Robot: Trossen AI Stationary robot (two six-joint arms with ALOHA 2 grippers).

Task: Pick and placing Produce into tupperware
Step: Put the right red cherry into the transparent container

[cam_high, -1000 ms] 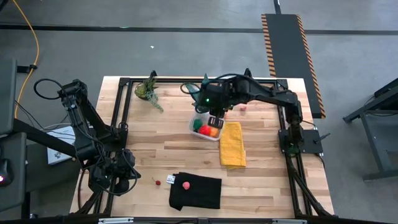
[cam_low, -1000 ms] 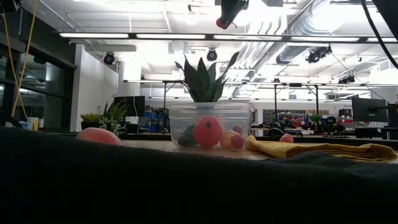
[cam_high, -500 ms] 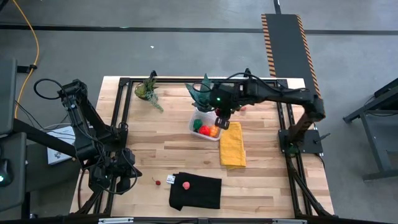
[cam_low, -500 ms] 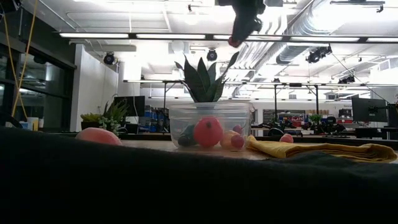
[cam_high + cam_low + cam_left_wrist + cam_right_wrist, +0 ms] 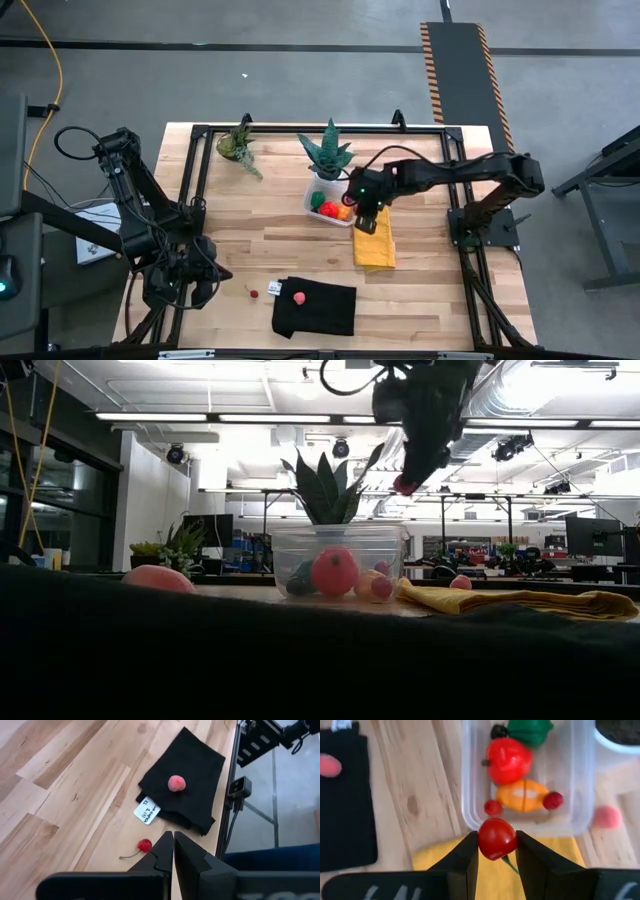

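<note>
The clear tupperware (image 5: 332, 203) stands mid-table and holds a big red piece (image 5: 507, 753), an orange one (image 5: 522, 795), a green one (image 5: 530, 729) and two small red ones. My right gripper (image 5: 496, 845) hangs just past the box's near-right rim, over the yellow cloth's far end, shut on a small round red fruit (image 5: 404, 485). A cherry (image 5: 144, 845) lies on the wood and a pink peach (image 5: 176, 783) on the black cloth (image 5: 315, 308). My left gripper (image 5: 173, 840) waits shut at the table's near left, above the cherry. My right gripper pinches the red fruit by its two opposite sides (image 5: 495, 839) between the two fingers (image 5: 467, 855). The fingers come from above, pointing steeply down. The fruit is lifted clear, above the yellow cloth beside the box's rim, with a thin green stem (image 5: 509, 865) trailing from it.
The yellow cloth (image 5: 375, 240) lies right of the box. A potted plant in a white pot (image 5: 330, 150) stands just behind the box, and another plant (image 5: 238, 145) stands far left. A pink piece (image 5: 606, 816) lies on the wood near the box's far-right corner.
My right gripper has come down and moved toward the table's near right, from high over the tupperware to still well above its near-right rim over the yellow cloth. It has stayed shut on the red fruit.
</note>
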